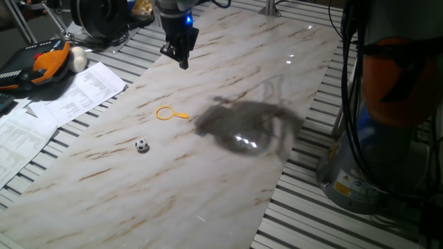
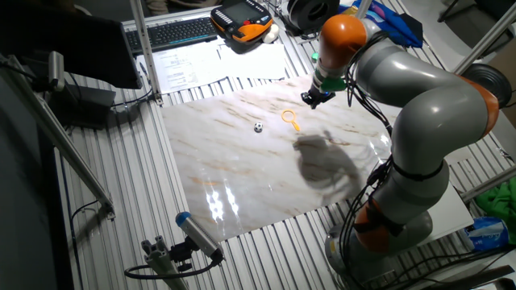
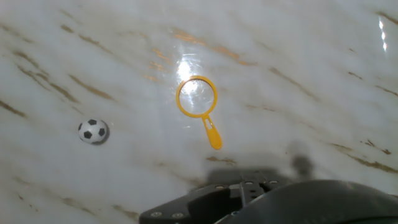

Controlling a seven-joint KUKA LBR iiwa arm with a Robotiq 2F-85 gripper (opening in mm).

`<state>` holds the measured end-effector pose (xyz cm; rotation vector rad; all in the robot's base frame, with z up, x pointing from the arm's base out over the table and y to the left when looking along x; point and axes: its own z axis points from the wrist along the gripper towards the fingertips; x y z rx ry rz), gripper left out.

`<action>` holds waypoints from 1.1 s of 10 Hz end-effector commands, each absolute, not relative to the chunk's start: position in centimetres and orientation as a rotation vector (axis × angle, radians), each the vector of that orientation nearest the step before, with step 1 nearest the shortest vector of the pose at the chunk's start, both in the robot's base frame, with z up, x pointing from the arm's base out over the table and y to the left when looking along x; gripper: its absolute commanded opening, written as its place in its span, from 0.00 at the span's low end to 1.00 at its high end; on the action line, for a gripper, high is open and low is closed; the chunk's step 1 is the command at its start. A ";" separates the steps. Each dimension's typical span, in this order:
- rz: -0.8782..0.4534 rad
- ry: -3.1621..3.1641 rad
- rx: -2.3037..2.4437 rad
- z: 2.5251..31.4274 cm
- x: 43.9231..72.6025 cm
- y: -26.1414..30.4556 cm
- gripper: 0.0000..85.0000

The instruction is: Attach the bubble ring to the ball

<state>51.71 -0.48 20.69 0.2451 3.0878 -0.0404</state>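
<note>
Gripper [image 1: 183,61] hangs above the marble-patterned board [image 1: 208,173], over its far part in one fixed view, clear of the surface. Fingers look drawn close together at the tip, but no view resolves whether a gap remains: cannot tell whether apart or together. Nothing visible between them.

Bubble ring [image 3: 200,106] lies flat on the board, loop toward the top of the hand view, short handle pointing down and slightly right. A light reflection shows through the loop.

Ball [image 3: 93,131], soccer-patterned, rests on the board left of and slightly below the ring in the hand view; the two are apart, not touching. In one fixed view the ball [image 1: 142,145] sits nearer the camera than the ring [image 1: 168,113].

Arm's shadow [image 1: 246,124] falls on the board right of the ring.

Printed sheets [image 1: 62,97] lie on the slatted table [image 1: 332,214] left of the board.
</note>
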 end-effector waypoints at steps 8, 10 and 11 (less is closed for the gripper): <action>-0.118 3.097 0.260 18.6 53.2 0.6 0.00; -0.161 3.096 0.281 19.1 53.6 1.2 0.00; -0.178 3.097 0.282 19.3 53.6 1.6 0.00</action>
